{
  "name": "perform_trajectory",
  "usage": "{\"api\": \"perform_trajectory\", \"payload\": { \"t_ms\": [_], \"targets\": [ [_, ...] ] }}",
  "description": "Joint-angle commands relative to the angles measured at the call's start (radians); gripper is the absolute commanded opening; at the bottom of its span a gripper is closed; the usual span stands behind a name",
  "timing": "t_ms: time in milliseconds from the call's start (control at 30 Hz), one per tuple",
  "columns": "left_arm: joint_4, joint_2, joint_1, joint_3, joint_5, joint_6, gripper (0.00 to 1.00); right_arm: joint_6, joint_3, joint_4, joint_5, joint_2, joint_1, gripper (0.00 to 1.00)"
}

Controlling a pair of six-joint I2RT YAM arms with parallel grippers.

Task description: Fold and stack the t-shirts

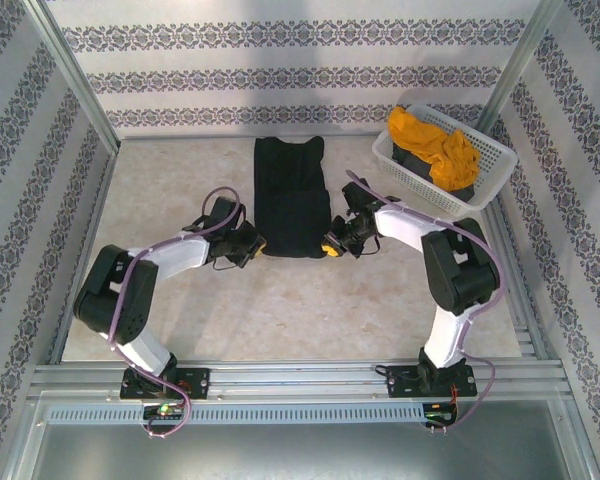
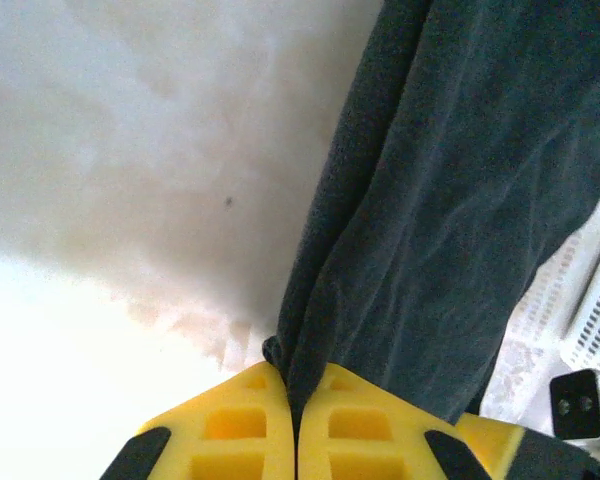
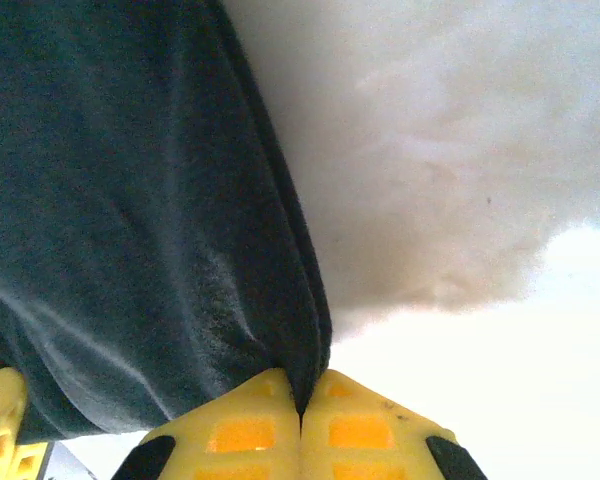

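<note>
My left claw point(image 2: 296, 398) and right claw point(image 3: 301, 396) pinch the part-folded black t-shirt point(image 1: 290, 195); orange t-shirt point(image 1: 435, 140) and grey t-shirt point(image 1: 412, 160) sit unfolded in the basket point(image 1: 480, 200).

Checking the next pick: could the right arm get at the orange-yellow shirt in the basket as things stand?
Probably, but not yet: the right gripper is shut on the black shirt at its near corner. The orange-yellow shirt lies uncovered on top in the open basket, on that arm's side.

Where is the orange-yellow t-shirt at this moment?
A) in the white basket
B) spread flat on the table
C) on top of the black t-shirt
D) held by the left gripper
A: the orange-yellow t-shirt lies bunched up inside the white basket.
</note>
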Motion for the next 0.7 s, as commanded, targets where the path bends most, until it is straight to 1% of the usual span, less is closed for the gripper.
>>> {"api": "perform_trajectory", "payload": {
  "t_ms": [0, 67, 133, 233, 367, 467, 567, 667],
  "targets": [
    [-0.066, -0.065, -0.033, -0.084, 0.055, 0.052, 0.0, -0.038, -0.092, -0.054, -0.014, -0.087, 0.022, 0.0],
    [-0.096, -0.119, -0.056, -0.139, 0.083, 0.068, 0.0, -0.032, -0.171, -0.057, -0.035, -0.135, 0.047, 0.0],
    [-0.142, -0.205, -0.09, -0.199, 0.091, 0.076, 0.0, -0.016, -0.265, -0.057, -0.054, -0.2, 0.076, 0.0],
    [-0.245, -0.344, -0.16, -0.258, 0.056, 0.093, 0.0, 0.017, -0.359, -0.085, -0.088, -0.314, 0.128, 0.0],
    [-0.335, -0.526, -0.276, -0.305, -0.051, 0.076, 0.0, 0.073, -0.401, -0.174, -0.089, -0.472, 0.203, 0.0],
    [-0.359, -0.667, -0.355, -0.319, -0.175, 0.055, 0.0, 0.126, -0.403, -0.237, -0.054, -0.587, 0.232, 0.0],
    [-0.37, -0.745, -0.365, -0.276, -0.28, 0.067, 0.0, 0.177, -0.374, -0.276, -0.007, -0.666, 0.232, 0.0],
    [-0.348, -0.736, -0.361, -0.191, -0.357, 0.114, 0.0, 0.19, -0.293, -0.301, 0.043, -0.675, 0.221, 0.0]
  ]
}}
